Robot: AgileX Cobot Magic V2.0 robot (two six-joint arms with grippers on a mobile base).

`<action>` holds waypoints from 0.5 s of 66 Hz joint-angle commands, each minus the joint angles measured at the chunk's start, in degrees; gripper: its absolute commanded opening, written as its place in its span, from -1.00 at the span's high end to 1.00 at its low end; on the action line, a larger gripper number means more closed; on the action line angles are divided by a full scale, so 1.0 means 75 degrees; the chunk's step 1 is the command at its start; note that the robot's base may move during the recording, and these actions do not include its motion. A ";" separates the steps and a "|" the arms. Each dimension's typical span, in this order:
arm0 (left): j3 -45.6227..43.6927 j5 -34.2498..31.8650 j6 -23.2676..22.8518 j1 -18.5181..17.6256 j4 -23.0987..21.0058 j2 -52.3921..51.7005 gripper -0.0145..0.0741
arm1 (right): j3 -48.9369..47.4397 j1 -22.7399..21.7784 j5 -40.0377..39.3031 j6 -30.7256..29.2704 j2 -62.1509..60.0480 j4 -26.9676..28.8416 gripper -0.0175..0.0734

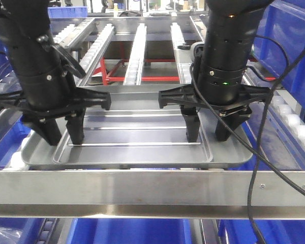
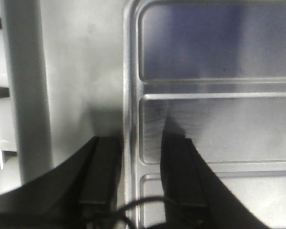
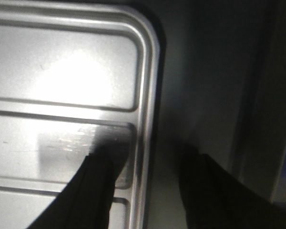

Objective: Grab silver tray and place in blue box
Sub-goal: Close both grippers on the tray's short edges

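Steel tray [image 1: 137, 136] lies flat on the rack [image 1: 137, 51]; likely stiff, light, slippery. Left pincer [image 1: 61, 131] and right pincer [image 1: 209, 128] stand apart, each straddling an end rim: clamp both rims, lift level.

Cropped at 12 o'clock in the front view: both arms [image 1: 229, 46] above the left tool [image 1: 63, 136] and right tool [image 1: 208, 134]. Hidden behind those tools: stretches of the tray's [image 1: 137, 134] far rim. Mostly hidden under the steel rail [image 1: 152, 188] and cropped at 6 o'clock: the blue box [image 1: 127, 231]. Blurred in both wrist views, with the tray cropped at 6 o'clock; impossible to tell whether fingers [image 2: 178, 167] touch its rim.
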 commanded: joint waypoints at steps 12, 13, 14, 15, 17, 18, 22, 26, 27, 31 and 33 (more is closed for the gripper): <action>-0.0185 -0.0125 -0.0080 0.0091 0.0027 -0.0317 0.32 | -0.0241 -0.0017 -0.0195 -0.0015 -0.0321 -0.0148 -0.34; -0.0185 -0.0125 -0.0080 0.0091 0.0027 -0.0317 0.32 | -0.0241 -0.0017 -0.0195 -0.0015 -0.0321 -0.0148 -0.34; -0.0185 -0.0125 -0.0080 0.0102 0.0027 -0.0317 0.32 | -0.0241 -0.0017 -0.0195 -0.0015 -0.0321 -0.0148 -0.34; -0.0185 -0.0125 -0.0080 0.0102 0.0027 -0.0317 0.32 | -0.0241 -0.0017 -0.0195 -0.0015 -0.0321 -0.0148 -0.34; -0.0185 -0.0107 -0.0080 0.0121 0.0027 -0.0317 0.32 | -0.0241 -0.0017 -0.0196 -0.0015 -0.0312 -0.0148 -0.34; -0.0185 -0.0107 -0.0080 0.0140 0.0027 -0.0317 0.32 | -0.0241 -0.0017 -0.0196 -0.0015 -0.0312 -0.0148 -0.34; -0.0185 -0.0107 -0.0080 0.0151 0.0010 -0.0317 0.32 | -0.0241 -0.0017 -0.0196 -0.0015 -0.0312 -0.0148 -0.34; -0.0185 -0.0107 -0.0080 0.0185 0.0010 -0.0317 0.32 | -0.0241 -0.0017 -0.0196 -0.0015 -0.0312 -0.0148 -0.34; -0.0185 -0.0107 -0.0080 0.0176 0.0010 -0.0317 0.32 | -0.0241 -0.0017 -0.0196 -0.0015 -0.0312 -0.0148 -0.34; -0.0185 -0.0107 -0.0080 0.0176 0.0010 -0.0317 0.32 | -0.0241 -0.0017 -0.0196 -0.0015 -0.0312 -0.0148 -0.34; -0.0185 -0.0107 -0.0080 0.0189 0.0010 -0.0317 0.32 | -0.0241 -0.0017 -0.0196 -0.0015 -0.0312 -0.0148 -0.34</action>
